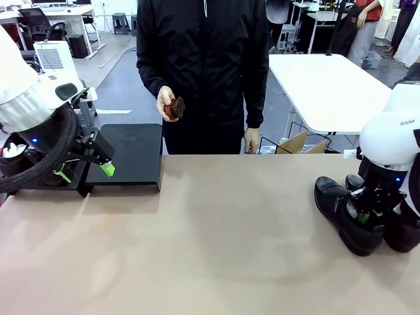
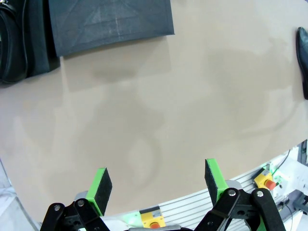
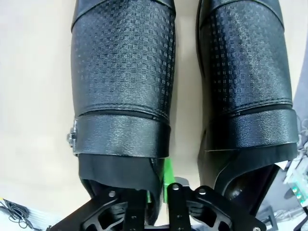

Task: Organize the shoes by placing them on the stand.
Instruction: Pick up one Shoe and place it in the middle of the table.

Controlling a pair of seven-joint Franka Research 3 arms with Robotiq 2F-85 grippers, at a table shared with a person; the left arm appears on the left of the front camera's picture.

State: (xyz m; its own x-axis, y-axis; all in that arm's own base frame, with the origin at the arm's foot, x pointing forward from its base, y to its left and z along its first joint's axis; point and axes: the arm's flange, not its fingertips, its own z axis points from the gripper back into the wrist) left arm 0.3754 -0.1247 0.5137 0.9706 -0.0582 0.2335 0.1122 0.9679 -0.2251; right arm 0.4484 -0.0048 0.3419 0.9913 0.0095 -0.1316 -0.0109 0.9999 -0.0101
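Right end effector (image 1: 365, 215) pinches the side wall of one shoe (image 1: 336, 205) at its opening, fingers nearly together. A second shoe (image 1: 401, 234) sits just beside it on the surface (image 1: 230, 249). Left end effector (image 2: 159, 185) hangs with fingers spread wide, holding nothing, the stand (image 1: 134, 154) just beyond it.

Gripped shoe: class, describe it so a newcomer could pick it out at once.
At the tan table's right end two black shoes stand side by side. The gripped shoe is nearer the table's middle than its neighbour, with the right hand at its opening.
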